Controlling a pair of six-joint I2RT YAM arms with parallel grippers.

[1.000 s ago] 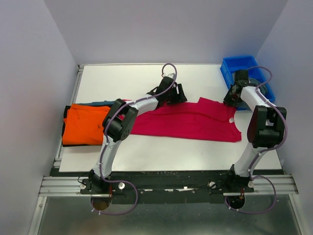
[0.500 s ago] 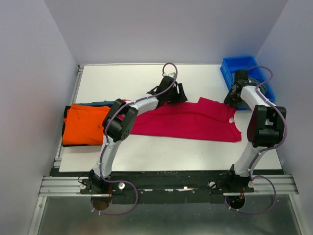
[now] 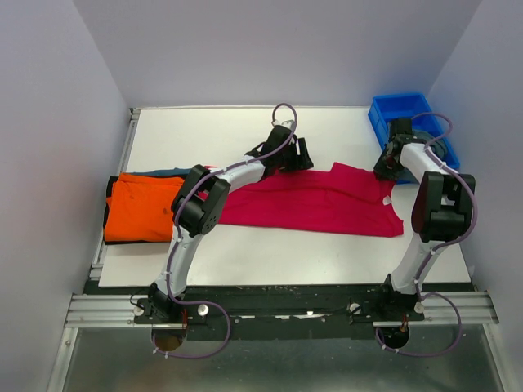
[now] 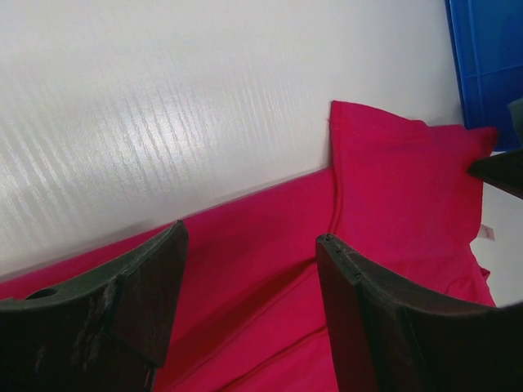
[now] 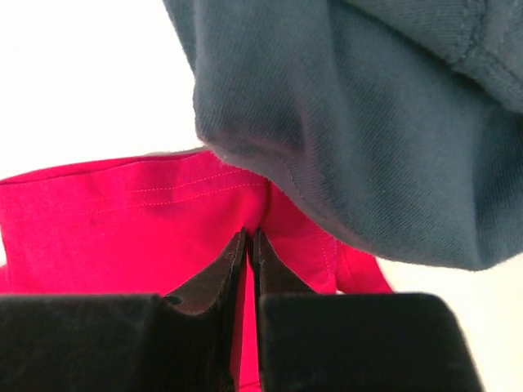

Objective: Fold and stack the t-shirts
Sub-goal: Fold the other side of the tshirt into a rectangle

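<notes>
Hardly anything has moved in the last second: the large crimson-pink cloth t-shirt (image 3: pixel 315 200) still lies spread flat on the white tabletop (image 3: pixel 212 135). The right hand (image 5: pixel 250 245) is pinched closed on the shirt's edge near the blue plastic bin (image 3: pixel 377 118), while the left hand (image 4: pixel 252 241) hovers wide open and empty over its far edge, so the fold probably waits on that second grasp.

A blue plastic bin (image 3: pixel 391 110) sat at the two o'clock corner of the white table (image 3: pixel 196 135); an aluminium rail (image 3: pixel 98 309) ran along its six o'clock edge.
</notes>
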